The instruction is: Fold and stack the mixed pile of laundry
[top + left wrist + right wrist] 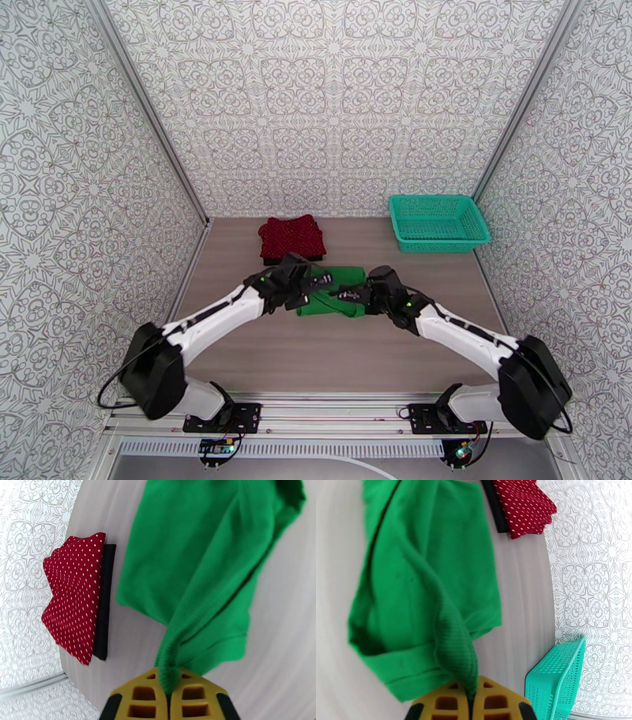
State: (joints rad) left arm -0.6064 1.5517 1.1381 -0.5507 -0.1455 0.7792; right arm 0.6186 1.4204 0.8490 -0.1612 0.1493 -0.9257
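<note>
Both arms stretch low and inward, elbows out, meeting mid-table (316, 359) over the green garment (348, 277). Left gripper (170, 689) pinched tight on a bunched green edge, right gripper (471, 693) clamped on another. Red garment (292, 235) lies on the black one (104, 598), just beyond, near the back wall
</note>
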